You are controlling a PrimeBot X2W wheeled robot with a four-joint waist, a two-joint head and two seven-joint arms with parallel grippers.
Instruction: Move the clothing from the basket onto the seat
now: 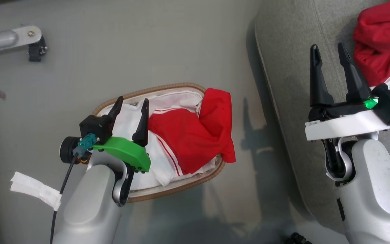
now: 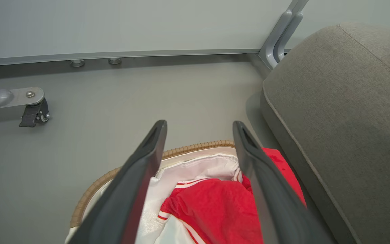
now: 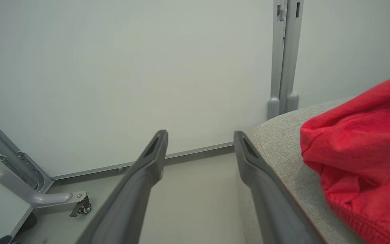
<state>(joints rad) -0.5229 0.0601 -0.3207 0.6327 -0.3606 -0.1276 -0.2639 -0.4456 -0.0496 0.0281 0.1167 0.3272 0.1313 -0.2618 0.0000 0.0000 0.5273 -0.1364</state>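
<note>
In the head view the basket (image 1: 168,87) stands on the grey floor (image 1: 130,44) at the centre, with the seat (image 1: 289,67) just beside it at its 3 o'clock. A red garment (image 1: 195,135) lies crumpled in the basket's 3 o'clock half, one fold draped over the woven rim at about 2 o'clock and hanging outside towards the seat. Under it and spreading towards 9 o'clock is white cloth (image 1: 127,118), part of it marked with thin red stripes. The left pincer (image 1: 133,100) hangs over the basket's 9 o'clock end, its two dark fingers spread apart and holding nothing; the left wrist view looks between them onto the garment and the rim. A second red garment (image 1: 381,44) with a white band is heaped on the seat at the picture's 1 o'clock corner. The right pincer (image 1: 327,47) is over the seat, just at 9 o'clock of that heap, fingers parted and empty. A metal leg (image 1: 12,39) with a small caster reaches in at 10 o'clock, and a strip of white material (image 1: 32,189) hangs from the left arm's cable at 8 o'clock.
</note>
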